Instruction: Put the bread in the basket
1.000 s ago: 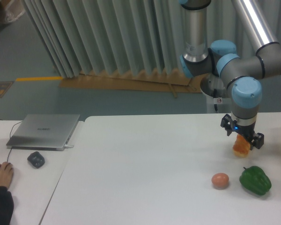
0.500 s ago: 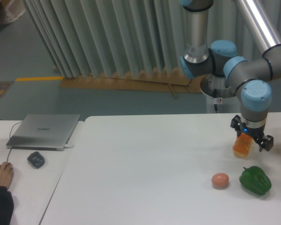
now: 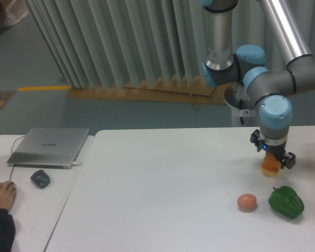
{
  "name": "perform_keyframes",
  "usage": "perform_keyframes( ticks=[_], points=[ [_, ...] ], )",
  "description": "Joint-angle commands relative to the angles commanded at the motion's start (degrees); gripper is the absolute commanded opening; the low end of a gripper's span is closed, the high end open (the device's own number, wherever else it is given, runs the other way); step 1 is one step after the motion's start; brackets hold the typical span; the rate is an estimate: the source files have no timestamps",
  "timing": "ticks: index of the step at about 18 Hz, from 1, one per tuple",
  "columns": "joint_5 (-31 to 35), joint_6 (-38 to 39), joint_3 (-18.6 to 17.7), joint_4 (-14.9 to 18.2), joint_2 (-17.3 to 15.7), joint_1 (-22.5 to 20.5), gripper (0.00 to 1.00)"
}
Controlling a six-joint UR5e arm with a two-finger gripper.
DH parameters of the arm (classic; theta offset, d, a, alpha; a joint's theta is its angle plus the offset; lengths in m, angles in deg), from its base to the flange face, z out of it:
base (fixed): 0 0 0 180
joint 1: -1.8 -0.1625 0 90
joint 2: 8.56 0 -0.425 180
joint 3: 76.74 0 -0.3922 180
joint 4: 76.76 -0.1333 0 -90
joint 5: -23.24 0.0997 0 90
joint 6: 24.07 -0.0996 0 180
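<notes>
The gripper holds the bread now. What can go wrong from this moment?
1. The gripper grips only the top of the bread, so the lumpy loaf may slip out while being carried.
2. The green pepper and the pinkish-brown ball lie just in front of the bread; a low move that way could knock them.
3. No basket shows in this view, so the arm may have to carry the bread far.

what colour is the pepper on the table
Green, a dark glossy green; the pepper shows clearly in the fixed camera view.
</notes>
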Motion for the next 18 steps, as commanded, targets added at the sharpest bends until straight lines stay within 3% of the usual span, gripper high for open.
perform_keyframes(
  ticks=[18],
  points=[
    [1.5,0.6,-0.7,-1.1,0.4,0.6,1.0]
  ],
)
